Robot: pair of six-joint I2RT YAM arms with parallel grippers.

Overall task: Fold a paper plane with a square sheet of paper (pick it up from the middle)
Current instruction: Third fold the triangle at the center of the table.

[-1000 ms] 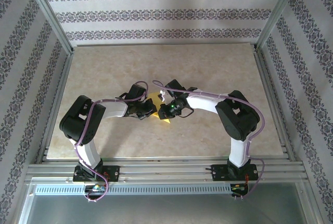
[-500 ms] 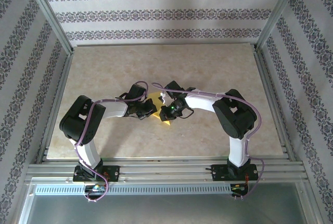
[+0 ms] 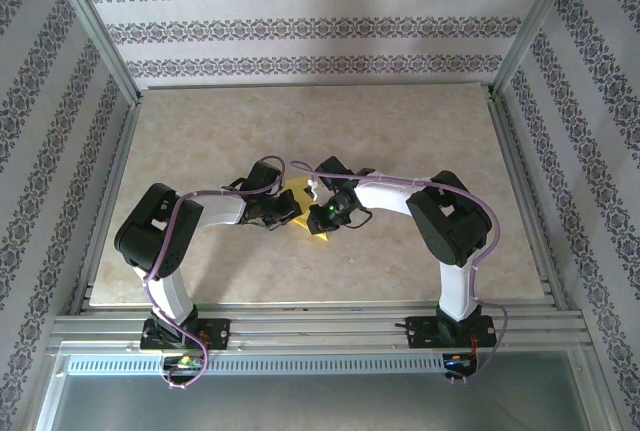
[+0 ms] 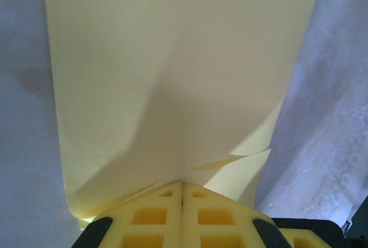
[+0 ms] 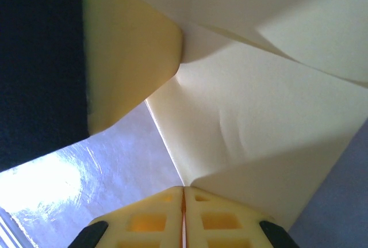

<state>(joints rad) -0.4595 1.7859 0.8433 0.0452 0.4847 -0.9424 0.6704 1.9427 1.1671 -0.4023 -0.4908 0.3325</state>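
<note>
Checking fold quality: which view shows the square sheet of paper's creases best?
Right wrist: the square sheet of paper is close, with folded layers and creases plain. Left wrist gives one smooth face; top external, a small, partly covered yellow patch.

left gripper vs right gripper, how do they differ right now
The left gripper reaches the square sheet of paper from the left; the right gripper from the right. Paper ahead of the left gripper looks mostly smooth; ahead of the right gripper it shows creased, folded layers. The left is shut on the sheet; the right is still slightly open.
</note>
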